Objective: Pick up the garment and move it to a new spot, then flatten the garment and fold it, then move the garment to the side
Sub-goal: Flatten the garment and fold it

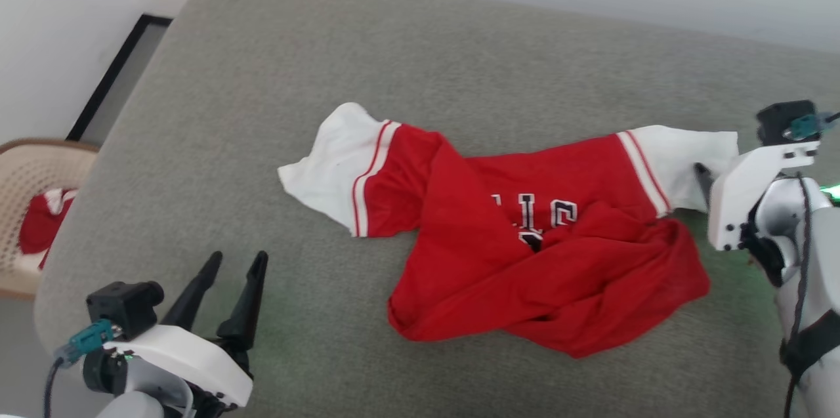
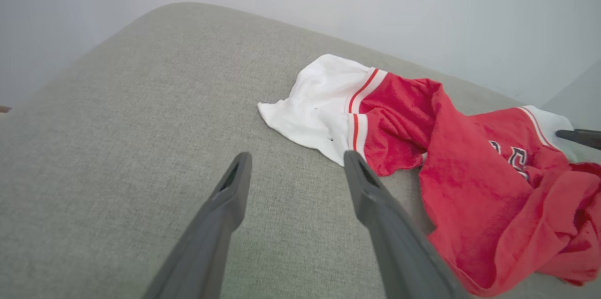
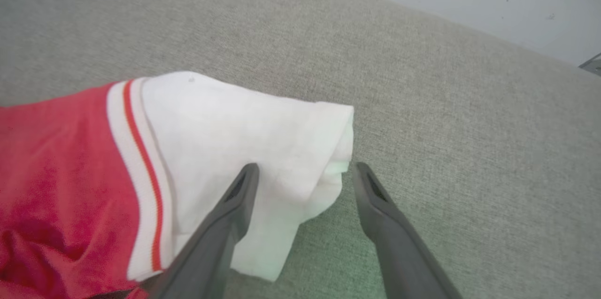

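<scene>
The garment (image 1: 525, 254) lies crumpled on a grey cushioned surface (image 1: 262, 77), its red body bunched and folded over part of the black lettering. One white sleeve (image 1: 331, 165) points left and the other (image 3: 244, 125) points right. My left gripper (image 1: 237, 260) stands open at the lower left, short of the left sleeve (image 2: 319, 106), with nothing between its fingers (image 2: 235, 186). My right gripper (image 3: 305, 170) is open at the right sleeve's end, one finger over the white cloth and the other over bare cushion. In the head view, the right gripper (image 1: 703, 178) is mostly hidden behind its white wrist.
A beige plastic laundry basket stands off the cushion's left edge with a red and white cloth (image 1: 39, 224) in it. A black baseboard strip runs along the foot of the white wall. Bare cushion stretches behind and left of the garment.
</scene>
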Robot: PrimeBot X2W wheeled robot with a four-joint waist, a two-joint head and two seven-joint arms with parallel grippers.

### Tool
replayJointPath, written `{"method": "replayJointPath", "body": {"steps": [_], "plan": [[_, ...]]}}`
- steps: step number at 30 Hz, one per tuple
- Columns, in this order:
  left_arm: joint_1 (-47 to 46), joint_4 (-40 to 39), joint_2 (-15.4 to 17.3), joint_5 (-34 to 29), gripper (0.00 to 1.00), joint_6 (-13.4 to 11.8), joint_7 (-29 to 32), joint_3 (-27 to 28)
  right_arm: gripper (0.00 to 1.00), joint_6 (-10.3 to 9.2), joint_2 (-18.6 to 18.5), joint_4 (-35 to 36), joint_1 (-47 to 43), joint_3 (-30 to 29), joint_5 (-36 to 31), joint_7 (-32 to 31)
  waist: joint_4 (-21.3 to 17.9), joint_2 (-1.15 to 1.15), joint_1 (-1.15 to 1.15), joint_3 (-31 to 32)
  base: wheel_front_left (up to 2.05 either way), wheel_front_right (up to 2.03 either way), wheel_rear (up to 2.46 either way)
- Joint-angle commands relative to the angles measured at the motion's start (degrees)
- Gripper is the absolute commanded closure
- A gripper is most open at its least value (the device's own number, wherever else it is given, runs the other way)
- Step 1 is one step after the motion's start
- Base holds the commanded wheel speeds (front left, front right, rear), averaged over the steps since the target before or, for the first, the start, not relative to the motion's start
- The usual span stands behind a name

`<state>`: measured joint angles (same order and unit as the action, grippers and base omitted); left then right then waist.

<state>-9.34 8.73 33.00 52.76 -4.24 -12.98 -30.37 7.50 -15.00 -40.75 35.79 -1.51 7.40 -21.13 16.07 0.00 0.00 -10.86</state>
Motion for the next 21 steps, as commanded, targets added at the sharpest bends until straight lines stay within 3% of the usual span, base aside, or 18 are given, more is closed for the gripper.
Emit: {"method": "replayJointPath", "body": {"steps": [1, 7, 8, 9, 10, 15, 21], "plan": [[0.2, 0.3, -0.4, 0.1, 0.00, 0.3, -0.4, 0.2, 0.00, -0.02, -0.2, -0.9, 0.9, -0.4, -0.2, -0.4, 1.3, 0.00, 0.00, -0.9, 0.00, 0.00, 0.00], [-0.4, 1.9, -3.5, -0.9, 0.00, 2.6, -1.9, 1.2, 0.00, -0.02, -1.3, -10.4, 5.2, -1.6, -0.9, -5.7, 4.0, 0.00, 0.00, -2.4, 0.00, 0.00, 0.00], [-0.5, 2.1, -4.0, -1.3, 0.00, 3.0, -1.9, 1.5, 0.07, -0.02, -1.2, -12.1, 5.7, -1.8, -0.9, -6.9, 4.3, 0.00, 0.00, -2.6, 0.00, 0.00, 0.00], [-0.4, 2.3, -4.4, -1.7, 0.00, 3.4, -2.0, 1.8, 0.65, -0.02, -1.2, -13.7, 6.2, -2.1, -0.6, -7.8, 4.6, 0.00, 0.00, -2.8, 0.00, 0.00, 0.00], [-0.4, 2.5, -4.9, -2.1, 0.00, 3.8, -2.2, 2.1, 1.00, -0.02, -1.6, -14.9, 6.8, -2.2, -1.0, -8.5, 4.8, 0.00, 0.00, -3.1, 0.00, 0.00, 0.00], [0.6, 2.3, -8.0, -4.9, 0.00, 5.4, -2.3, 6.2, 1.00, -0.03, -3.0, -17.8, 11.9, -3.1, -1.9, -7.5, 5.4, 0.00, 0.00, -4.1, 0.00, 0.00, 0.00], [2.2, 2.1, -11.5, -9.1, 0.00, 8.2, -2.3, 10.9, 1.00, -0.13, -7.4, -18.2, 16.8, -4.8, -4.0, -5.7, 5.4, 0.00, 0.00, -4.6, 0.00, 0.00, 0.00]]}}
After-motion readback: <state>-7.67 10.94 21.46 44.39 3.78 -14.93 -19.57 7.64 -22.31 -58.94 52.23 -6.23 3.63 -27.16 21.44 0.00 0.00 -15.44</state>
